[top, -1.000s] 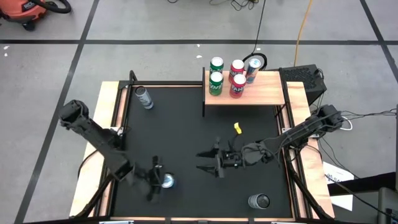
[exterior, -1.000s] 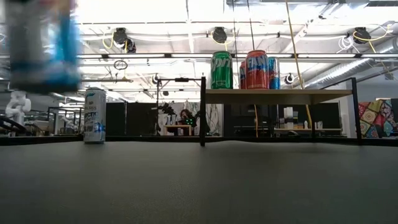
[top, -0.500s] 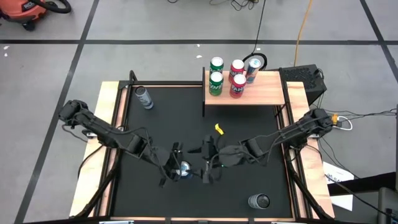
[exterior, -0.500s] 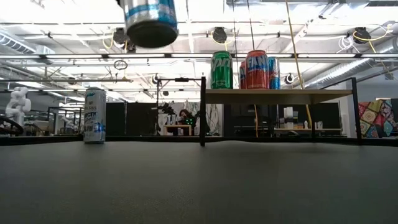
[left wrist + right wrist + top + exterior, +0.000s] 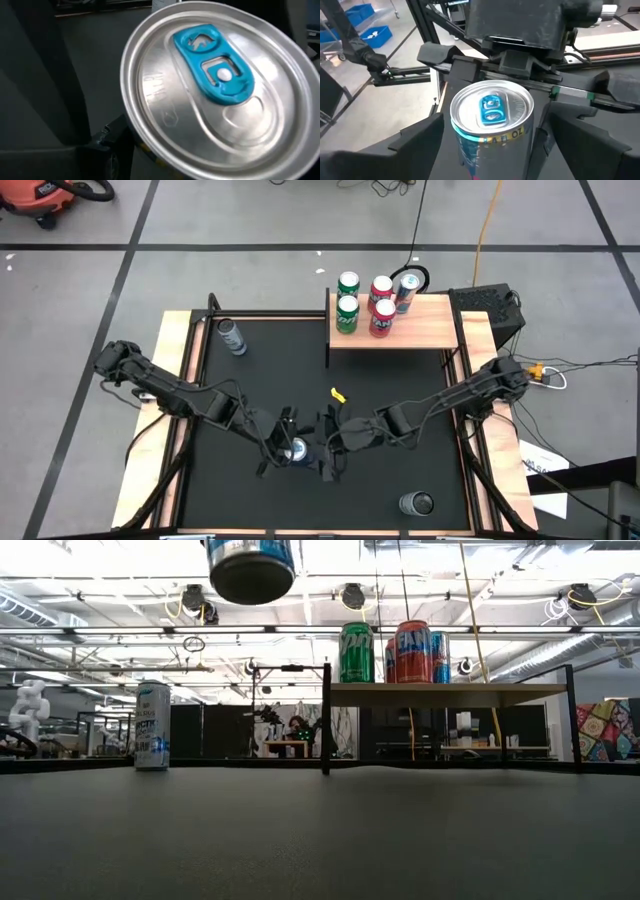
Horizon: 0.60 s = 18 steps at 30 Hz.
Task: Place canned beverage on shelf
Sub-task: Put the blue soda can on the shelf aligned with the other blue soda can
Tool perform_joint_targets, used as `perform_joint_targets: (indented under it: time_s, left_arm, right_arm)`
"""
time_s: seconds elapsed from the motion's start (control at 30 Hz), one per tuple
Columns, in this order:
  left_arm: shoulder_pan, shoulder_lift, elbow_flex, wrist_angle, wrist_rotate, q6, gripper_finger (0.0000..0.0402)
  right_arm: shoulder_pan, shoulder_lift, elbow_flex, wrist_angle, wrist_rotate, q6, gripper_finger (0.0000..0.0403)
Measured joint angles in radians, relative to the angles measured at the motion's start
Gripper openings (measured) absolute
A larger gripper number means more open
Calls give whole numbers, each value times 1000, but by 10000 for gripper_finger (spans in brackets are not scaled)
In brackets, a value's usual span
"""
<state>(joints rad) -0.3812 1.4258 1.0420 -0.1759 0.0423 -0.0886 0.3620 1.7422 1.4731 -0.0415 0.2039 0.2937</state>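
A silver can with a blue tab [image 5: 491, 122] hangs upright, high above the black mat [image 5: 400, 400]; its underside shows in the low view [image 5: 250, 565]. My left gripper [image 5: 288, 450] is shut on it. My right gripper [image 5: 325, 446] is open, its fingers [image 5: 415, 145] standing on either side of the can without touching it. The wooden shelf [image 5: 420, 330] stands at the far right on black posts and carries several cans [image 5: 381, 318]. My left gripper pinches the can's upper side wall [image 5: 470, 137], just below the rim, between its two fingers [image 5: 440, 52]. The fingers come level from the table's left. The can stands upright in the hold, lifted clear of the mat, its top [image 5: 210, 95] close under the wrist camera.
A tall silver can [image 5: 232, 337] stands at the mat's far left; it also shows in the low view [image 5: 152, 726]. Another can [image 5: 416, 503] stands near the front right corner. The shelf's right half [image 5: 435, 315] is bare board.
My left gripper has carried the can from the front left toward the table's middle and lifted it higher. My right gripper has moved toward the table's left edge until its open fingers stand around the can.
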Motion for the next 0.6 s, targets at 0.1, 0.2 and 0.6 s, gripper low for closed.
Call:
perform_joint_targets:
  time_s: [0.1,0.2,0.6]
  left_arm:
    - [7,0,-1,-9,3,-2,219]
    - [12,0,-1,-6,7,-3,219]
    - [18,0,0,36,0,-1,219]
  right_arm:
    - [-5,6,0,-1,-7,-16,353]
    - [-11,6,0,3,-19,-23,353]
    - [-17,11,0,70,-52,-56,335]
